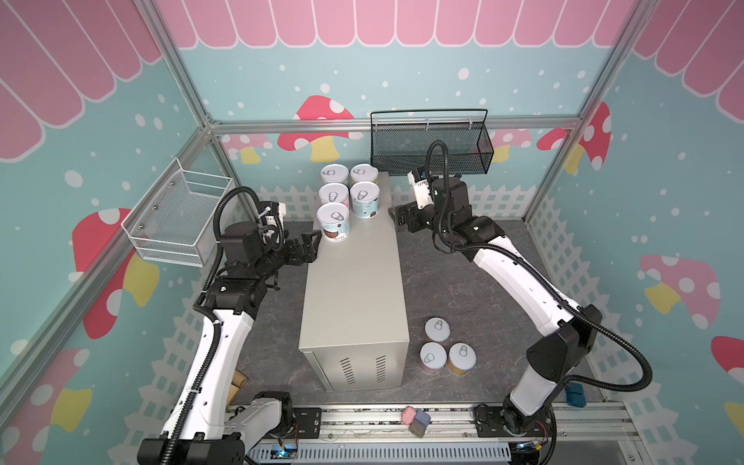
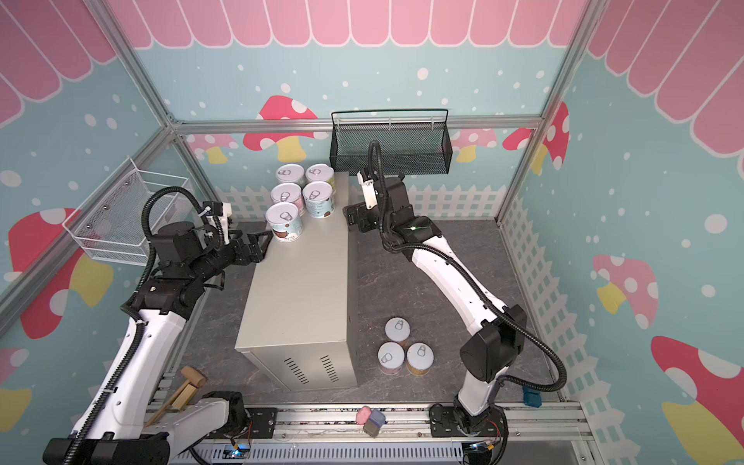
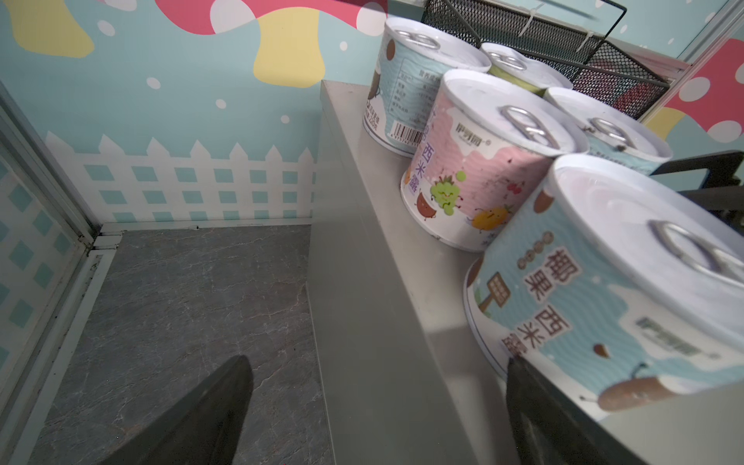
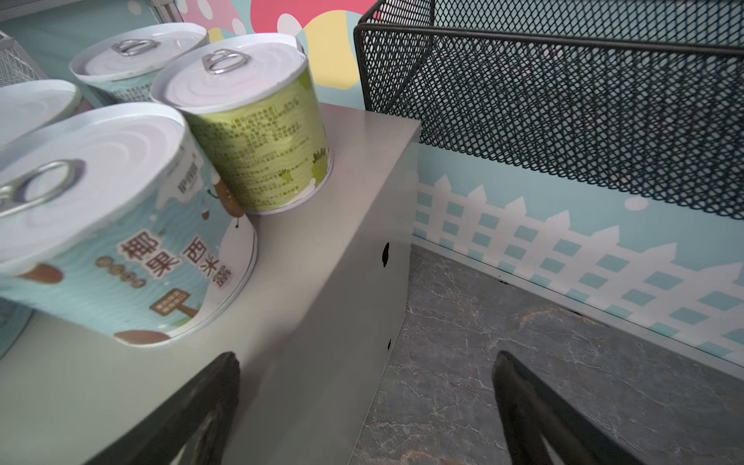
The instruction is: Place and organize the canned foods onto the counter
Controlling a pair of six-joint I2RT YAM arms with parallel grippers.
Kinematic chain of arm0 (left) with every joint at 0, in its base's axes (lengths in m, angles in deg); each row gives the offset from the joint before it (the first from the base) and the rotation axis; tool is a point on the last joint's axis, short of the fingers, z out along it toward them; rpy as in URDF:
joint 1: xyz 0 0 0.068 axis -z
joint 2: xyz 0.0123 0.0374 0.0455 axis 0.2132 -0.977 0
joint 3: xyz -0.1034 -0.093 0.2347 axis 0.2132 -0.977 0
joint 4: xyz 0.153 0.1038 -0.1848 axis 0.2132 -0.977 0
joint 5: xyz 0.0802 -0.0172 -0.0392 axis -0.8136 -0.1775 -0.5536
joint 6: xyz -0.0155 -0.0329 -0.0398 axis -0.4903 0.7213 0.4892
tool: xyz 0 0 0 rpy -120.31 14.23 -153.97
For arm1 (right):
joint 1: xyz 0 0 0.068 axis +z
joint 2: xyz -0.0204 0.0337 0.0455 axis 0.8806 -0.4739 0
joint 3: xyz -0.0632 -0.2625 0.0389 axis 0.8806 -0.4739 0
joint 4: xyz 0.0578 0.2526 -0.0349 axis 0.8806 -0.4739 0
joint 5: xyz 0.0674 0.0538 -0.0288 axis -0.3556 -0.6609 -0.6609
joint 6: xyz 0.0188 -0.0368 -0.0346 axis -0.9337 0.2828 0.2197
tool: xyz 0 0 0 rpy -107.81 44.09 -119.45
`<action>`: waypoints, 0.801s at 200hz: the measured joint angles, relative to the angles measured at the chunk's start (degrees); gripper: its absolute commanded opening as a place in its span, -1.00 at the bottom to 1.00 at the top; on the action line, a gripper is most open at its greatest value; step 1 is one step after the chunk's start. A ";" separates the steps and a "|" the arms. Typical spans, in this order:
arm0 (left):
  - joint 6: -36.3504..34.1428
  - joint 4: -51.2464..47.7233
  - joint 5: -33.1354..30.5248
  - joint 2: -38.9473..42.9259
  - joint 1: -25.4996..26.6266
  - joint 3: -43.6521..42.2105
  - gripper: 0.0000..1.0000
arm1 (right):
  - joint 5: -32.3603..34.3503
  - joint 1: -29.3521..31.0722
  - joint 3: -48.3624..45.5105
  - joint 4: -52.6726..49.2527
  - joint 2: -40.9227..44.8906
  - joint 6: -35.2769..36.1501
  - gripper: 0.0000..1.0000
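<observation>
Five short round cans with white pull-tab lids (image 1: 364, 197) stand at the far end of the tall beige-grey metal counter (image 1: 354, 290). Three more cans (image 1: 433, 356) wait close together on the dark marbled floor (image 1: 463, 282) beside it. Our left gripper (image 1: 312, 246) and right gripper (image 1: 396, 217) hold nothing, jaws spread wide. We think the left one, just beside the nearest light blue can (image 1: 333, 219), could bump it over. The floor cans may knock each other when we grab one.

Overhead stereo; wrist cams prob. close
</observation>
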 measured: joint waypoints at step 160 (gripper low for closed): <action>1.09 -6.80 -8.00 12.90 -0.55 -4.76 0.99 | 10.71 -0.15 -41.29 -19.26 33.24 -11.17 0.99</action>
